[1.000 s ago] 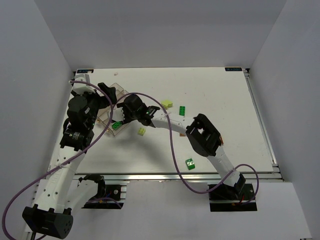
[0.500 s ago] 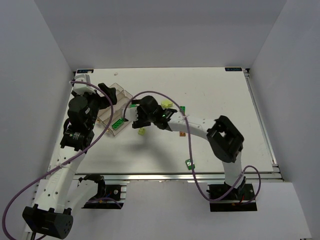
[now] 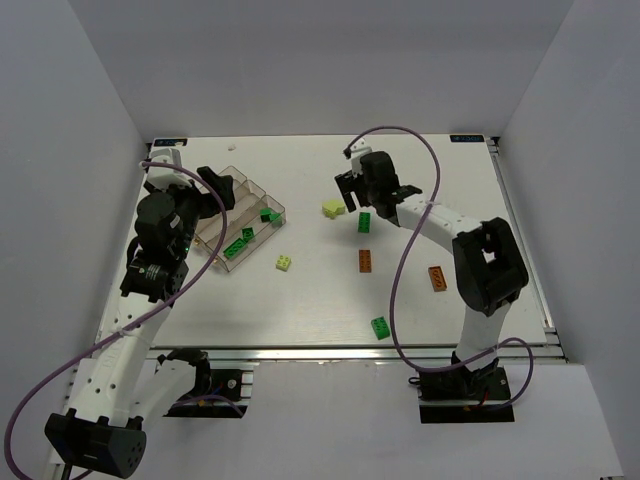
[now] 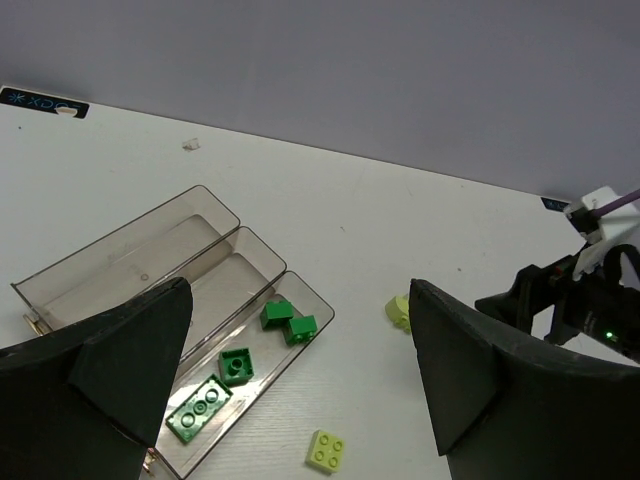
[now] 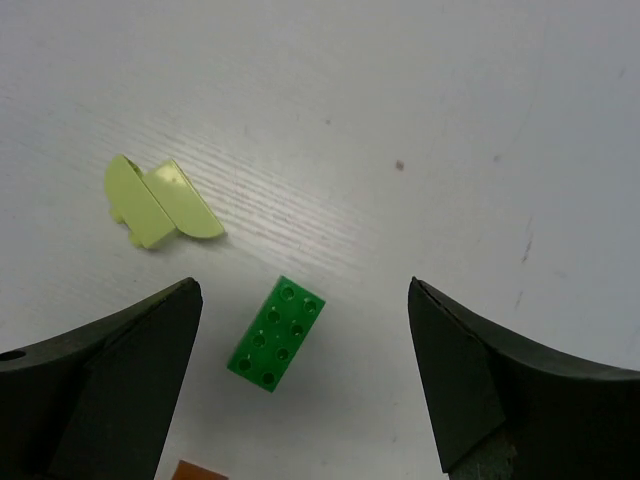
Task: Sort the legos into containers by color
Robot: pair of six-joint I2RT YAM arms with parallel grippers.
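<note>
Hovering right gripper [image 5: 302, 290]: jaws spread wide, gripping nothing.
Green eight-stud brick [image 5: 277, 346]: flat on the table [image 5: 450, 100], directly beneath the claw, between its fingers.
Pale lime brick [image 5: 160, 203]: just ahead of one fingertip.
Left gripper [image 4: 298, 300]: released, empty.
Clear tray [image 4: 120, 260]: below this claw, one outer compartment holding four green bricks [image 4: 200, 408].

The left arm [image 3: 150, 262] and the right arm [image 3: 484, 272] are made of white tube links joined by bulky black motor housings. A thin purple cable [image 3: 391, 320] loops loosely along each. The left pincer [image 4: 300, 300] and right pincer [image 5: 305, 290] have matte black, wedge-shaped fingers [image 5: 110, 380].
</note>
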